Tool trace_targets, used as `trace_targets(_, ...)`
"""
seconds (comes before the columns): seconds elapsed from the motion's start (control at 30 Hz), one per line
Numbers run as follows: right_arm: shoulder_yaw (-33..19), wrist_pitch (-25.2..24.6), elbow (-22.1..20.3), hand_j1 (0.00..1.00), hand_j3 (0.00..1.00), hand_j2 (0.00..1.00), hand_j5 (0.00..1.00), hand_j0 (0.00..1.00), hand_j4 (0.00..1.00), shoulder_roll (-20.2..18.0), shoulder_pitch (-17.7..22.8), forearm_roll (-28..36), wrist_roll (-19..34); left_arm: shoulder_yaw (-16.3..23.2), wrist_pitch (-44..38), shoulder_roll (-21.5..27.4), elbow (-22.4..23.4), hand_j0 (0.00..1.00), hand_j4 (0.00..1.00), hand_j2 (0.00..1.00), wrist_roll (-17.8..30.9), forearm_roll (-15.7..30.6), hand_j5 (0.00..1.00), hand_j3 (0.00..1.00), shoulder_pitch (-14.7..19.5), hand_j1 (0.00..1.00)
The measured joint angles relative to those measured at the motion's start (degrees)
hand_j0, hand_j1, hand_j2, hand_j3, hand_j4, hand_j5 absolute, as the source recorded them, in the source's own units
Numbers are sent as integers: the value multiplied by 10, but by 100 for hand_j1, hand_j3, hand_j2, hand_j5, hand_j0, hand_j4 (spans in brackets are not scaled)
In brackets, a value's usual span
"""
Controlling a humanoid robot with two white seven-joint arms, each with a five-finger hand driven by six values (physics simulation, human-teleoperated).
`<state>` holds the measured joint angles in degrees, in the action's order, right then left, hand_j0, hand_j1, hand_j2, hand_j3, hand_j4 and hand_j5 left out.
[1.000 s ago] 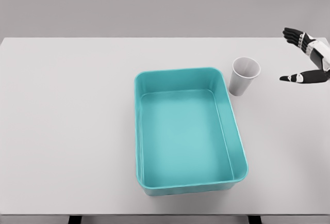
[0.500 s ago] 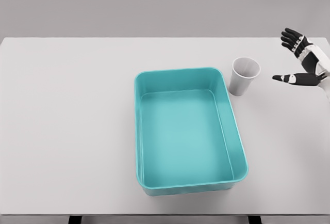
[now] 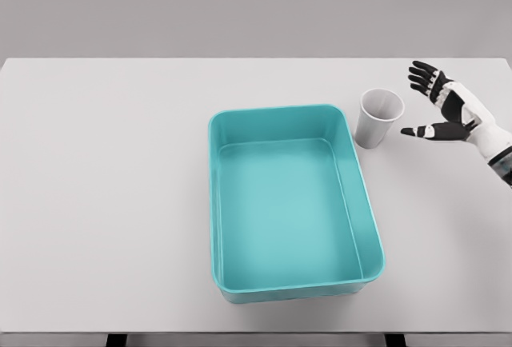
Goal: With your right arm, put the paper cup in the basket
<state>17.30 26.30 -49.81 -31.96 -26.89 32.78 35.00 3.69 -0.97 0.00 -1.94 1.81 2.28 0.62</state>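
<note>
Head view | we are holding our right hand (image 3: 445,110) spread wide, empty, just right of the paper cup (image 3: 378,118) | cup is standing upright on the table (image 3: 104,163) beside the basket (image 3: 290,200) | risk: fingertips are nudging the light cup over before closing

view: we have one head camera only | angle: we look steeply down from above | span: whole table (image 3: 104,203) top, near edge at bottom
</note>
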Motion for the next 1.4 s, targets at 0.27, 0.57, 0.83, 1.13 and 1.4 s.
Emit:
trace_targets(0.27, 12, -5, 2, 100, 100, 100, 100, 100, 100, 6, -1, -1, 0, 0, 0, 0, 0, 100, 100, 100, 0, 0, 100, 100, 0, 100)
trace_targets(0.57, 19, -10, -2, 100, 100, 100, 100, 100, 100, 9, -2, -2, 0, 0, 0, 0, 0, 100, 100, 100, 0, 0, 100, 100, 0, 100)
trace_targets(0.83, 26, -18, -14, 100, 100, 100, 100, 100, 100, 16, -6, -3, 0, 0, 0, 0, 0, 100, 100, 100, 0, 0, 100, 100, 0, 100)
trace_targets(1.13, 28, -29, -33, 100, 100, 100, 100, 100, 100, 18, -5, -4, 0, 0, 0, 0, 0, 100, 100, 100, 0, 0, 100, 100, 0, 100)
trace_targets(1.4, 32, -30, -38, 100, 100, 100, 100, 100, 100, 18, -4, -6, 0, 0, 0, 0, 0, 100, 100, 100, 0, 0, 100, 100, 0, 100)
